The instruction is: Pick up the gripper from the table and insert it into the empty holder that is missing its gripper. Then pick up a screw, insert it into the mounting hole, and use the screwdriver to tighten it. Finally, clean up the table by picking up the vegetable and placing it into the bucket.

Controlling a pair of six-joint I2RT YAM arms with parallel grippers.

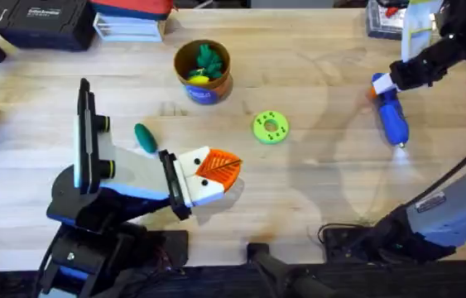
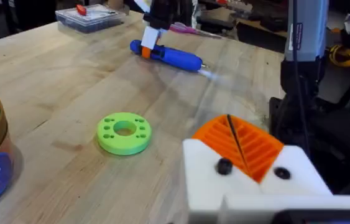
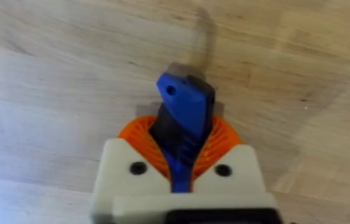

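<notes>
Overhead: your right end effector [image 1: 386, 83] clamps the screwdriver [image 1: 392, 116] by its rear end, bit toward you, so the long body can droop or twist. Vegetable [image 1: 145, 136] lies beside your left end effector [image 1: 209, 172]. Left wrist: pads together, holding nothing. Right wrist: blue body pinched between the orange pads [image 3: 224, 134]; a thin grip, it may slip.

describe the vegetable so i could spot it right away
Start at the brown bucket toward the table's far edge, then come toward the left arm's gripper. The vegetable lies between them: small, smooth, dark-green, oblong, unlike the bright green holed ring.
</notes>
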